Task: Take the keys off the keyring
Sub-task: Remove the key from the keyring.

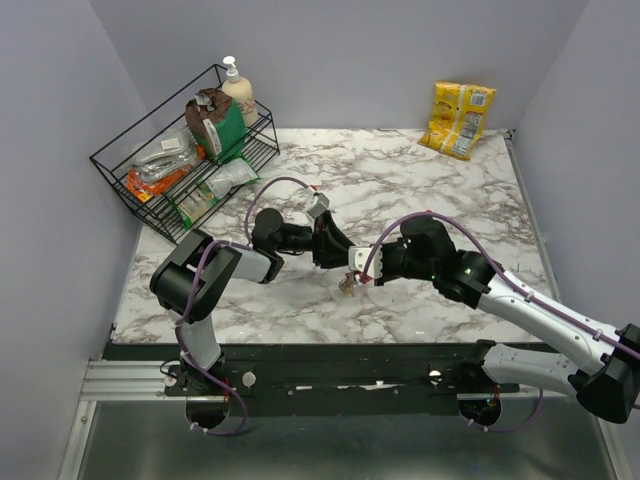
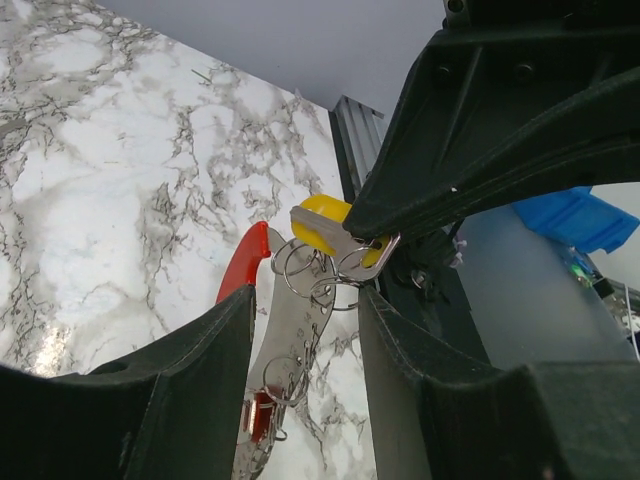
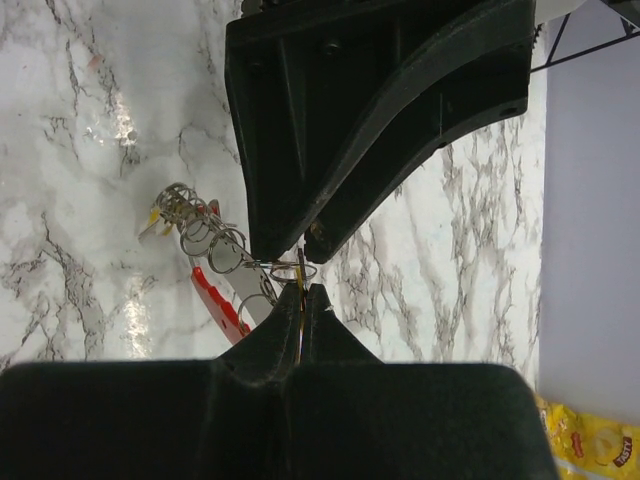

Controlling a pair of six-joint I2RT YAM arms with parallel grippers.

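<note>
Both pincers were tip to tip over the middle of the surface, with the bunch strung between them. That makes sense: working a key round a split ring takes two anchor points.

The right pincer was pressed together on the yellow-headed key, gripping by the head where it joins the rings. In the right wrist view the metal sat edge-on in the jaws, thin enough to barely show. My read is that this is the key being taken off, and that holding it near its hole gives control of how it rides the wire.

The left pincer faced it, fingers set narrow either side of the keyring, with the red loop and small wire rings just beyond the tips. I cannot tell whether it was actually clamping. Marble showed through one side of the gap and the contact was hidden. Its likely job was to hold the ring against the right arm's pull.

The rest of the keys hung under the two pincers. I couldn't tell whether they touched the surface.

Every key I could see was on the rings, so this looked early in the task.

Risk as I judge it: the rings are tiny next to the fingers and several are interlinked. A pull could twist the whole bunch rather than slide one key, or the thin key could slip out.
</note>
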